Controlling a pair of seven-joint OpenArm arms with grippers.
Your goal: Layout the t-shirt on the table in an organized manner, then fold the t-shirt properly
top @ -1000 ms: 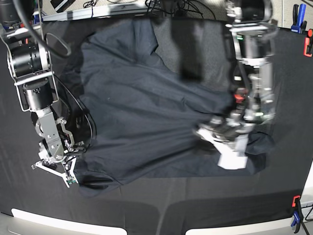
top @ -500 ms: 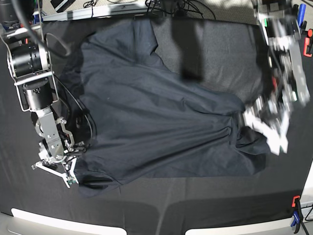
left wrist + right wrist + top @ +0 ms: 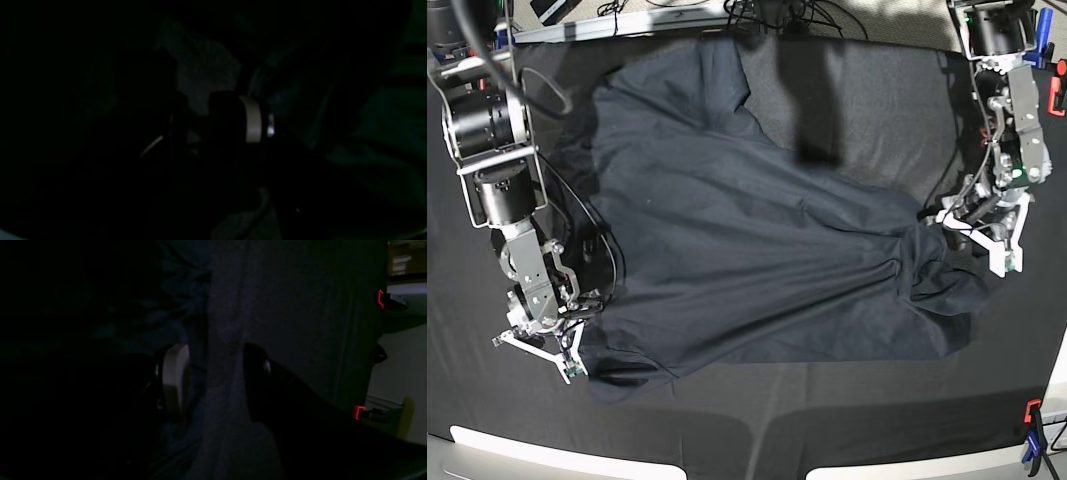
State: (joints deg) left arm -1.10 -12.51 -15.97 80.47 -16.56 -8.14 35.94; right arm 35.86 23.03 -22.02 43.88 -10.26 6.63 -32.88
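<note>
The left gripper (image 3: 980,240) has swung from over the shirt (image 3: 747,240) to its right edge, open and empty, leaving it bunched on the surface (image 3: 867,100); the right gripper (image 3: 537,355) waits open near-left.

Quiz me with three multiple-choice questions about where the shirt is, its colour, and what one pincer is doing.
1. Where is the shirt?
A. hanging from a pincer
B. spread on the table
C. on the floor

2. What colour is the shirt?
A. white
B. red
C. dark navy

3. How is the right pincer?
A. open
B. shut on the shirt
C. shut on nothing

Answers:
1 B: the base view shows it lying across the black tabletop.
2 C: it is only slightly bluer than the black cloth under it.
3 A: its wrist view shows a wide gap between the two fingers.
</note>
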